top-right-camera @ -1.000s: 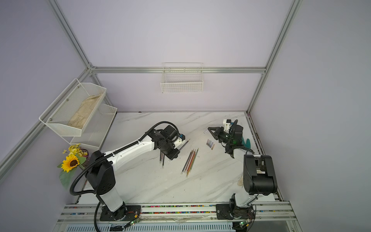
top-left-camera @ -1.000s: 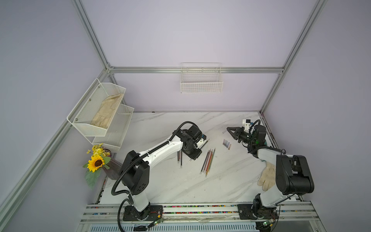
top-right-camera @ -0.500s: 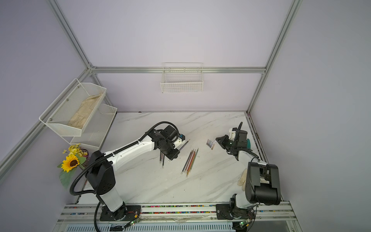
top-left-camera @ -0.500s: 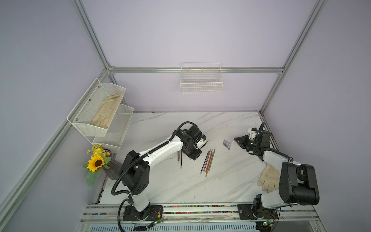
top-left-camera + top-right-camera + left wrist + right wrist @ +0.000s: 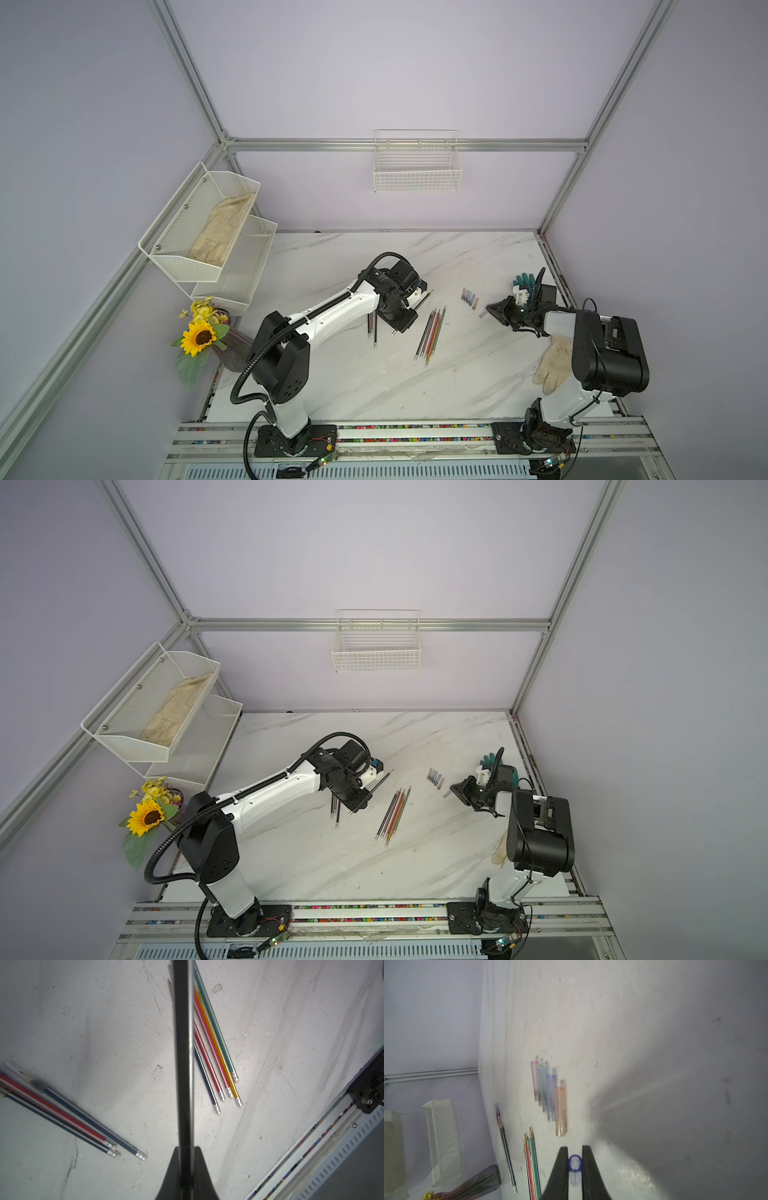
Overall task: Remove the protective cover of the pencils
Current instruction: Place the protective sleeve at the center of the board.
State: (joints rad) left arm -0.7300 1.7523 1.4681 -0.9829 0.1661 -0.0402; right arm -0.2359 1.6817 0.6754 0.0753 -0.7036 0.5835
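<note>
Where lilac walls meet, scuffed marble table, pencils, wire basket behind

White marble table, scuffed. Mid-table lies the fan of coloured pencils. Just left of it in both top views, a few dark pencils. Beyond it toward the back wall, a row of tinted caps. Far right of it, a cream glove.

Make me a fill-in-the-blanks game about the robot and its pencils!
The left gripper is shut on a pencil that is ___ in colour.
The right gripper pinches a clear ___ cap.
The yellow flower beside the table is a ___.
Missing words: black, blue, sunflower.
</note>
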